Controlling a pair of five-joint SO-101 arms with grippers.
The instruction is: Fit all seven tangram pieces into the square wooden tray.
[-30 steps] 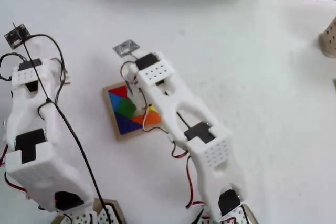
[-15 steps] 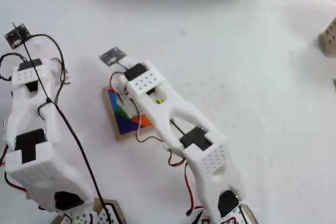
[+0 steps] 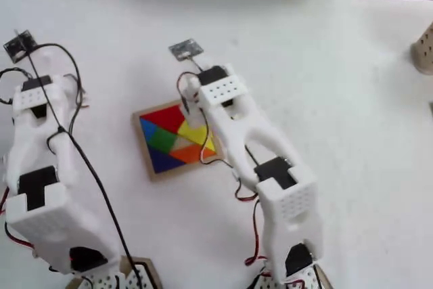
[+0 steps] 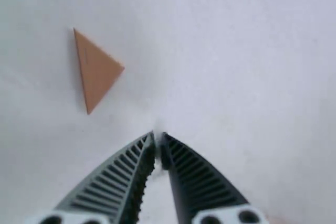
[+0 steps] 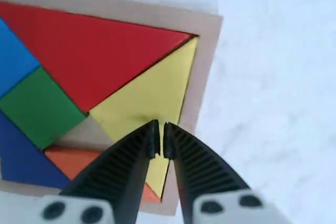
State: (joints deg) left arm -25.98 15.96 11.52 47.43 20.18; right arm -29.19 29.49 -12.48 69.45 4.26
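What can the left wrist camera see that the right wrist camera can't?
Left wrist view, not the right: a tan triangle lying loose and flat on the table, apart from the left gripper.

Right wrist view, not the left: the wooden tray holding the red triangle, yellow triangle, green square and more coloured pieces, with the right gripper above the yellow triangle.

Both: the white table, and a dark ribbed gripper that is shut.

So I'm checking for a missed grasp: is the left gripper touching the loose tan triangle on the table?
Apart. The left wrist view shows bare white table between the tips of the left gripper and the tan triangle, which lies flat.
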